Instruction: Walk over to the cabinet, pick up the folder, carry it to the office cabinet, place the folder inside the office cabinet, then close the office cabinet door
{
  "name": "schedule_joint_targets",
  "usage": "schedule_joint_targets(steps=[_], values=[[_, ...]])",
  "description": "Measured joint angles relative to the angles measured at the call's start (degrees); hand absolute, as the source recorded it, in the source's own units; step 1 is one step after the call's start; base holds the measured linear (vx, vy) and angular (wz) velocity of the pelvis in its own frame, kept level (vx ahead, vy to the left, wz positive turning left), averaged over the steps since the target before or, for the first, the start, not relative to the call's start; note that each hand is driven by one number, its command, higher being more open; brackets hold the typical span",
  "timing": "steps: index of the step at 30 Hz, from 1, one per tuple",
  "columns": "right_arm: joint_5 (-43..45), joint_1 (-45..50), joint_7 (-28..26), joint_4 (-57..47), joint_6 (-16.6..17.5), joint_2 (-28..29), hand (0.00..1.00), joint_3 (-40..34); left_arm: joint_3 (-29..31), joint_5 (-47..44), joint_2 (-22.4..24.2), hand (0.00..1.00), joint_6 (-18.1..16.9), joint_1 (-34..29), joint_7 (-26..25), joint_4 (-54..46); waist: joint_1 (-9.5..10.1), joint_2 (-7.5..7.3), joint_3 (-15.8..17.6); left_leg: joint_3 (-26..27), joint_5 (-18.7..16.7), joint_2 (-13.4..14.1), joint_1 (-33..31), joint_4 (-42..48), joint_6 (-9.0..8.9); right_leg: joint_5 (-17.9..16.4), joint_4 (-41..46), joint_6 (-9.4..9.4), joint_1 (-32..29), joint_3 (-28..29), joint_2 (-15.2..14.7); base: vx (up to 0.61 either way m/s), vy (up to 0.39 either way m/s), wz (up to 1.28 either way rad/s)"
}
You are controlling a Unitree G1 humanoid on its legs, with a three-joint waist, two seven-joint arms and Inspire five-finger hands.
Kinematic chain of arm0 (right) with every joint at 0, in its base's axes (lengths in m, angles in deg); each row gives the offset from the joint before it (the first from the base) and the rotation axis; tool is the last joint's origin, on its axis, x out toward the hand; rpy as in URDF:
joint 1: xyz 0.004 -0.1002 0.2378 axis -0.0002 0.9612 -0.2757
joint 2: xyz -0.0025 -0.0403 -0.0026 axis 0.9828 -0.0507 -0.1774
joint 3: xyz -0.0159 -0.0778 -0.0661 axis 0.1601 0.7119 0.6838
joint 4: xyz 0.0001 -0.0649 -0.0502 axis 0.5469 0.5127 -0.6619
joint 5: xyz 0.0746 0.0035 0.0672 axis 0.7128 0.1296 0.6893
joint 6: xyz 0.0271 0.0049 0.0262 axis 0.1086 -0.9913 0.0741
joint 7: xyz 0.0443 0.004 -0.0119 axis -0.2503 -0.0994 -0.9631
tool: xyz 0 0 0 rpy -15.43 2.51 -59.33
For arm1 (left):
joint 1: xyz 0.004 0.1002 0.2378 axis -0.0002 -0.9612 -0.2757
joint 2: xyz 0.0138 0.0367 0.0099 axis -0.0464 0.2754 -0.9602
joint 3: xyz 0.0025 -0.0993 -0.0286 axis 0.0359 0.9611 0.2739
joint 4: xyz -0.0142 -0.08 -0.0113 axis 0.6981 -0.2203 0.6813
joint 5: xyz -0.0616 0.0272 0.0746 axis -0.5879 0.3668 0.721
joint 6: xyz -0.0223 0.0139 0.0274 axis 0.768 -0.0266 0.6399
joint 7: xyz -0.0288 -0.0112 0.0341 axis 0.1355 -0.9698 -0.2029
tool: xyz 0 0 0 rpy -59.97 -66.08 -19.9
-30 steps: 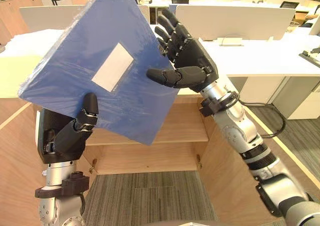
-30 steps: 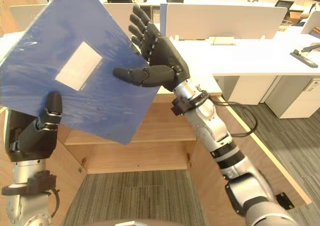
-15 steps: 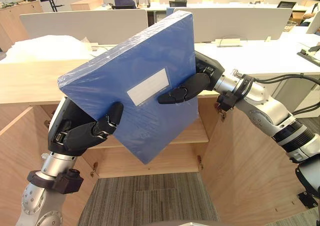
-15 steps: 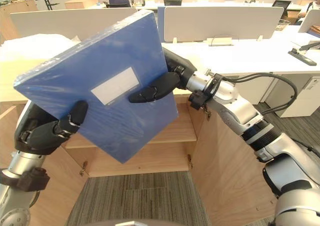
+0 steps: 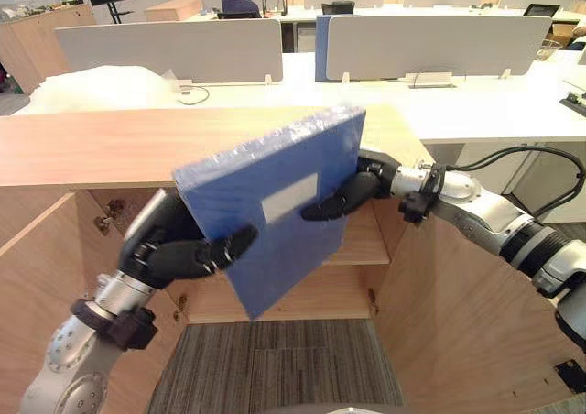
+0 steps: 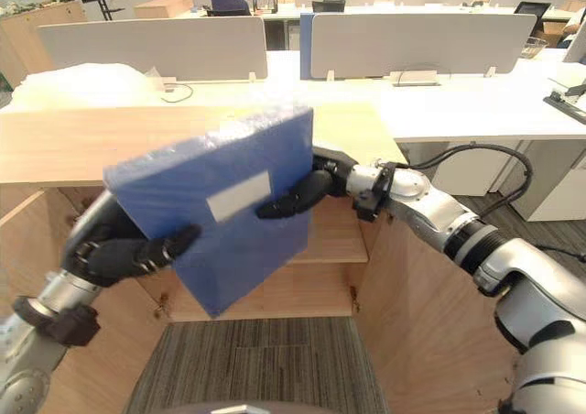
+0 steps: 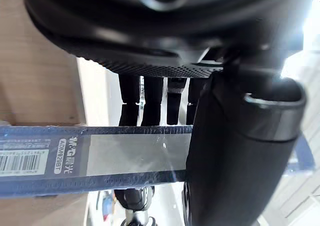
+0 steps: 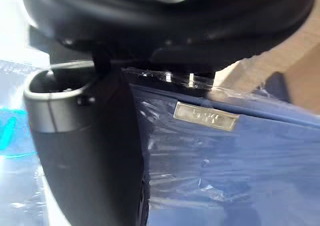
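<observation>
Folder, blue with a white label, hangs tilted, left hand and right hand each clamping an edge.

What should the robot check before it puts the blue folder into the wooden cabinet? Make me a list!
1. Left hand holding the folder: ok, thumb on its front, fingers behind it.
2. Right hand holding the folder: ok, thumb pressed on the front.
3. Cabinet doors open: ok, the left door and the right door are both swung out.
4. Room on the shelf: cannot tell, the folder hides most of it.
5. Folder straight enough to slide in: not ok, it is tilted with one corner pointing down.
</observation>
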Motion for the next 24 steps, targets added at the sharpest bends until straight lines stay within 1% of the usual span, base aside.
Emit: schedule_joint_targets(steps=[2,3,5,7,8,9,11,13,14,15,17,18,20,21,23,24], values=[[-3.63,1.12,0.12,-4.40,-0.27,-3.24,0.00,1.04,-5.48,-2.03,-0.80,1.00,-0.06,-1.98,3.33,4.68,-0.60,-0.21,0.14,0.22,0.03,0.06,0.29,-0.52,-0.05,-0.01,-0.02,0.01,-0.07,0.19,0.05,0.02,0.005,-0.05],[-5.93,1.35,0.41,-5.67,-0.27,-4.05,0.00,1.03,-6.64,-2.20,-0.80,1.00,0.08,-2.34,4.32,6.39,-0.69,-0.28,0.19,0.36,0.03,0.09,0.46,-0.65,-0.05,-0.01,-0.02,0.01,-0.05,0.31,0.07,0.02,0.008,-0.12],[-16.03,1.80,1.49,-11.68,-0.09,-5.55,0.00,0.49,-11.32,1.24,-1.35,1.00,1.88,-3.53,7.70,13.23,-1.34,-0.65,0.40,1.21,-0.02,0.27,0.77,-0.97,-0.11,-0.03,-0.02,0.00,-0.25,1.05,0.22,0.02,0.008,-0.18],[-26.03,4.97,1.73,-16.74,0.40,-4.98,0.00,-2.56,-15.56,6.50,-1.00,1.00,3.41,-3.76,8.96,17.34,-1.52,-1.32,0.43,1.78,-0.08,0.34,0.55,-0.99,-0.17,-0.03,-0.01,-0.01,-0.78,1.70,0.32,0.01,0.007,-0.15],[-29.15,6.77,1.74,-18.30,0.89,-4.68,0.00,-3.87,-16.61,8.23,-0.60,1.00,3.51,-3.89,9.15,18.57,-1.55,-1.62,0.39,1.84,-0.08,0.36,0.34,-0.98,-0.17,-0.04,0.05,-0.01,-1.06,1.78,0.34,0.01,0.004,-0.07],[-34.11,10.55,1.79,-20.25,1.79,-3.55,0.00,-5.93,-17.84,11.55,0.58,1.00,3.89,-4.10,9.71,21.31,-1.55,-2.21,0.37,1.93,-0.08,0.38,0.01,-0.96,-0.17,-0.04,0.14,-0.02,-1.45,1.89,0.37,0.01,0.003,-0.04],[-39.86,15.17,2.51,-20.56,2.90,0.18,0.00,-6.98,-19.62,16.02,2.87,1.00,5.11,-4.65,10.13,26.29,-1.67,-2.42,0.31,2.11,-0.09,0.33,-0.05,-0.94,-0.16,-0.05,0.34,-0.01,-1.78,2.08,0.29,0.00,0.011,-0.05],[-41.61,18.89,3.16,-20.41,3.25,4.16,0.00,-7.06,-20.05,21.56,6.90,1.00,5.32,-4.82,9.48,30.71,-1.78,-2.36,0.32,2.18,-0.22,0.24,-0.75,-0.55,0.03,-0.14,0.32,-0.07,-2.29,2.15,0.20,0.00,0.000,0.00],[-42.70,21.31,3.32,-19.34,3.94,7.09,0.00,-7.16,-20.15,24.98,9.99,1.00,5.39,-4.68,8.89,34.96,-1.70,-2.24,0.44,2.18,-0.22,0.22,-1.04,-0.35,0.04,-0.14,0.35,-0.08,-2.52,2.15,0.18,0.00,0.000,0.00],[-44.04,24.85,3.38,-17.17,4.56,9.68,0.00,-7.84,-20.03,28.67,13.51,1.00,5.68,-4.63,7.01,39.78,-1.40,-2.13,0.52,2.14,-0.29,0.22,-1.07,-0.13,0.15,-0.14,0.38,-0.08,-2.60,2.15,0.18,0.00,0.000,0.00],[-45.44,27.29,3.52,-14.60,4.66,11.54,0.00,-8.13,-18.87,31.58,16.35,1.00,5.67,-4.47,5.19,42.56,-1.03,-2.01,0.60,1.95,-0.41,0.22,-1.34,0.20,0.29,-0.16,0.39,-0.12,-2.64,2.08,0.19,-0.03,0.004,0.04],[-47.34,29.04,3.71,-10.65,4.32,13.64,0.00,-8.78,-17.82,36.10,18.62,1.00,5.71,-3.52,3.52,45.35,-0.60,-1.70,0.82,1.90,-0.43,0.24,-1.50,0.43,0.32,-0.17,0.50,-0.13,-2.72,2.06,0.21,-0.04,0.003,0.04],[-51.19,32.83,4.87,-2.52,3.63,18.44,0.00,-12.54,-15.65,40.29,22.30,1.00,5.64,-2.05,1.81,49.84,-0.47,-0.82,1.42,1.77,-0.42,0.25,-1.59,0.76,0.31,-0.16,0.86,-0.12,-2.80,1.98,0.23,-0.05,0.004,0.01],[-52.23,34.00,5.48,-0.01,3.26,19.98,0.00,-13.86,-14.82,41.32,23.47,1.00,5.64,-1.61,1.25,50.89,-0.53,-0.57,1.53,1.76,-0.42,0.25,-1.65,0.82,0.31,-0.17,0.97,-0.12,-2.88,1.99,0.23,-0.05,0.006,-0.01],[-56.47,38.37,8.31,9.15,1.06,26.18,0.00,-19.69,-10.75,45.89,28.52,1.00,5.39,-0.19,-1.10,54.63,-0.93,0.55,2.14,1.68,-0.42,0.24,-2.42,1.34,0.31,-0.16,1.34,-0.11,-3.56,1.96,0.20,-0.04,0.009,0.01],[-56.79,39.20,9.08,11.12,0.40,27.55,0.00,-20.95,-9.65,46.75,29.58,1.00,5.39,0.23,-1.77,55.99,-1.08,0.82,2.34,1.62,-0.46,0.25,-2.56,1.54,0.29,-0.17,1.40,-0.10,-3.59,1.92,0.21,-0.02,0.009,0.05]])
